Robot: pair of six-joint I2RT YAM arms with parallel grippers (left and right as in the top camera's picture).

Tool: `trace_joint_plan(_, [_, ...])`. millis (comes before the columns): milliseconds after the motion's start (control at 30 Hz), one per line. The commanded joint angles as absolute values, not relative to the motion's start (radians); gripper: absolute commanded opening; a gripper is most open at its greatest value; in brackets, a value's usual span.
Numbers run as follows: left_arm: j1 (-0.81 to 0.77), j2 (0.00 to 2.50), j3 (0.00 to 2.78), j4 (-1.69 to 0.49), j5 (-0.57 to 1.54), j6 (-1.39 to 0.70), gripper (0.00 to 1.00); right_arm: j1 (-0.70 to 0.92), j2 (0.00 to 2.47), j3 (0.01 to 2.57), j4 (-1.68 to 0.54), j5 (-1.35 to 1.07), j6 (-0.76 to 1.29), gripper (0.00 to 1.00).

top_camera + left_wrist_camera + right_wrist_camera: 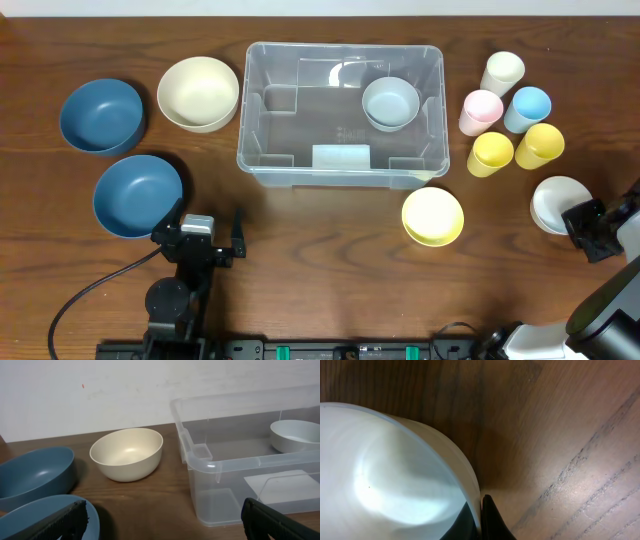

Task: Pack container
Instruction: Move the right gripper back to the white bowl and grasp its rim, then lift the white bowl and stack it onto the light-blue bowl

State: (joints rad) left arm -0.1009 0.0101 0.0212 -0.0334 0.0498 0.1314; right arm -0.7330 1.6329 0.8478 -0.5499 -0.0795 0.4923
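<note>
When scanning from the near edge, find the left gripper spread wide and empty beside a blue bowl; off to the right, the right gripper clamped shut on the rim of the white bowl. Farther back, mid-table, meet the container — upright, one pale bowl inside. Probably light, stiff but flexing, slick-walled — best gripped at the rim.

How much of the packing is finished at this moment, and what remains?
Done: one pale grey-blue bowl sits inside the container. In hand: the right gripper is shut on the rim of the white bowl. To do: the cream bowl, dark blue bowl, lighter blue bowl, yellow bowl and five cups stand outside it. The left gripper is open and holds nothing.
</note>
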Motion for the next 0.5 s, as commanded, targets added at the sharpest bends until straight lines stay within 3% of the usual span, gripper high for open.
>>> trace_joint_plan(0, [-0.097,0.005,0.004,-0.069,0.038,0.141,0.98,-0.738,1.641,0.836,-0.582,-0.104,0.493,0.01])
trace_joint_plan(267, [-0.097,0.005,0.004,-0.069,0.037,0.141,0.98,-0.691,1.377,0.838,-0.685,-0.273,0.406,0.01])
trace_joint_plan(467, [-0.097,0.005,0.004,-0.069,0.038,0.141,0.98,-0.532,1.055,0.895,-0.791,-0.322,0.313,0.01])
